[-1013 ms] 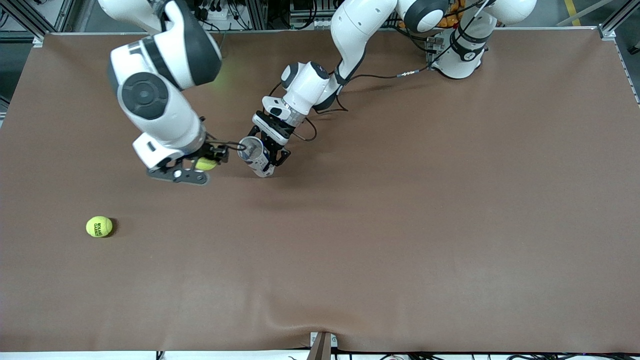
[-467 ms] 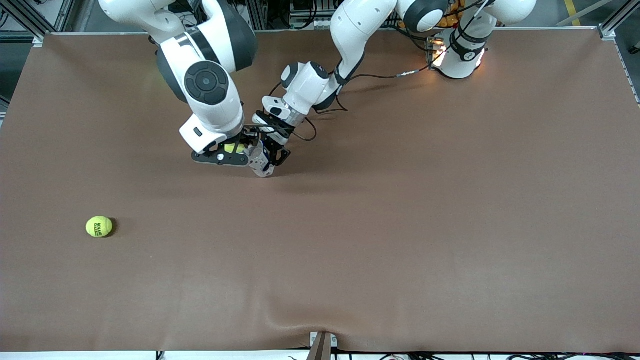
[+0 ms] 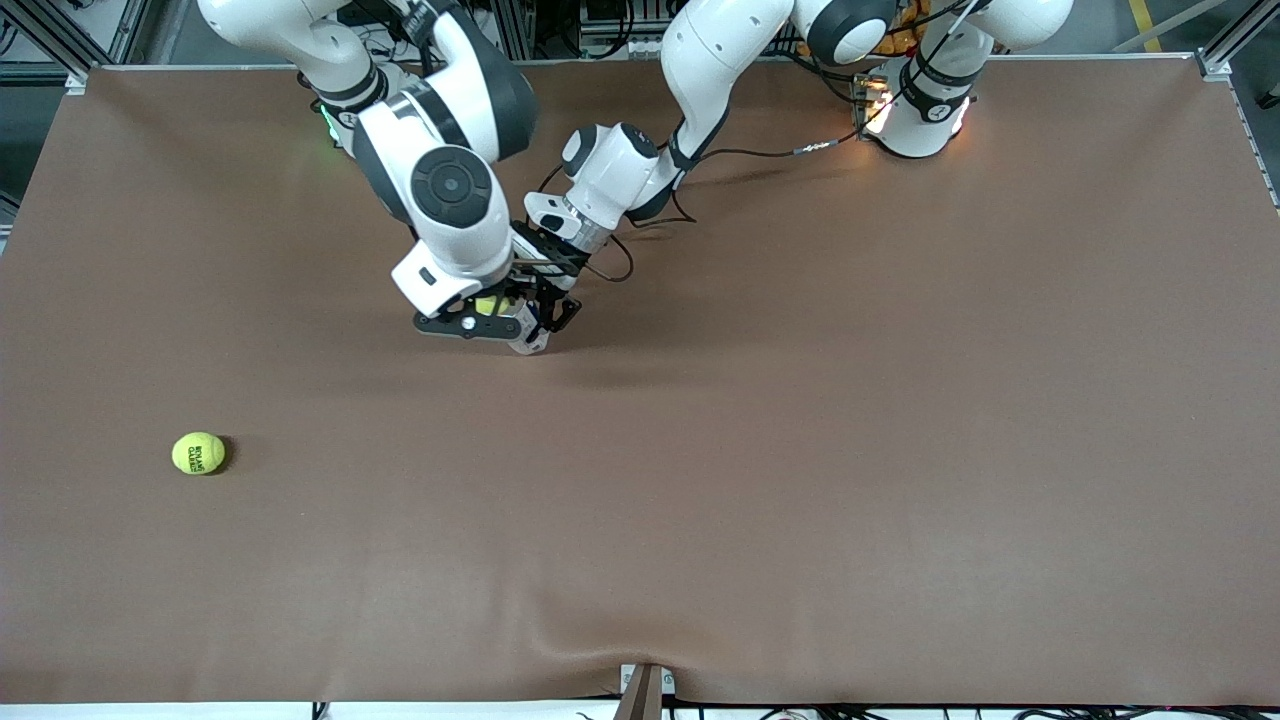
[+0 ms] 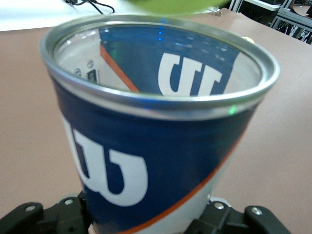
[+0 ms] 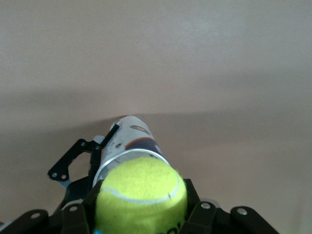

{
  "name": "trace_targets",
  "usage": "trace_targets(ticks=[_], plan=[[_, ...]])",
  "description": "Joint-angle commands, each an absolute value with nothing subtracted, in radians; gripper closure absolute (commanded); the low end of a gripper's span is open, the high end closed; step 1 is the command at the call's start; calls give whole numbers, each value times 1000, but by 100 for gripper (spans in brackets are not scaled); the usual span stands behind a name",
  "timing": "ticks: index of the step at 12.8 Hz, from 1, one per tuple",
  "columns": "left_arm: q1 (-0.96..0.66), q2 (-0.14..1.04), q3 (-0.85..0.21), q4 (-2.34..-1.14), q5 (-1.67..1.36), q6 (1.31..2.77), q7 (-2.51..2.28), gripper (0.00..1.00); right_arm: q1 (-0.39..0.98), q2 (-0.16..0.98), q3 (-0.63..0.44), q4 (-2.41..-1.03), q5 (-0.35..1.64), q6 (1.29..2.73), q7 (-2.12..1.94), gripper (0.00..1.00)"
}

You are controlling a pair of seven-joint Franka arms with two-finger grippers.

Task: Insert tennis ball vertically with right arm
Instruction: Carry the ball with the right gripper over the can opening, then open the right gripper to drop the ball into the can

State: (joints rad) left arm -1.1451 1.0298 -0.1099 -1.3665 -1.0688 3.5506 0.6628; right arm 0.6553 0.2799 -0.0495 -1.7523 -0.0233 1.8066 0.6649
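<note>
My right gripper (image 3: 488,308) is shut on a yellow-green tennis ball (image 3: 487,305) and holds it right over the open mouth of the can. In the right wrist view the ball (image 5: 142,195) sits between the black fingers (image 5: 195,214), with the can's rim just under it. My left gripper (image 3: 540,318) is shut on a blue and white Wilson can (image 3: 524,335), upright with its mouth up. The left wrist view shows the can (image 4: 146,146) with its metal rim open and nothing visible inside, the ball's blurred edge (image 4: 180,5) just above it.
A second tennis ball (image 3: 198,453) lies on the brown table cover (image 3: 800,450), toward the right arm's end and nearer the front camera. Cables trail from the left arm's wrist (image 3: 610,265).
My right arm has swung with the ball from beside the can to directly over its mouth. The left gripper and the can have stayed in place.
</note>
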Motion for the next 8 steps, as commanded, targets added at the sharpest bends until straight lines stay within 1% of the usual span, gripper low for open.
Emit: trace_targets(ticks=[1, 5, 7, 8], plan=[[-1160, 1066, -103, -1339, -1083, 3548, 644, 26, 675, 288, -61, -1753, -18, 1819, 690, 100], [-1161, 1068, -103, -1339, -1083, 3548, 644, 26, 673, 288, -61, -1758, -20, 1816, 689, 100], [-1161, 1069, -103, -1339, -1083, 3547, 644, 26, 672, 290, -61, -1758, -20, 1816, 689, 90], [-1161, 1069, -103, -1339, -1083, 3547, 644, 26, 669, 291, -61, -1758, -20, 1815, 689, 70]])
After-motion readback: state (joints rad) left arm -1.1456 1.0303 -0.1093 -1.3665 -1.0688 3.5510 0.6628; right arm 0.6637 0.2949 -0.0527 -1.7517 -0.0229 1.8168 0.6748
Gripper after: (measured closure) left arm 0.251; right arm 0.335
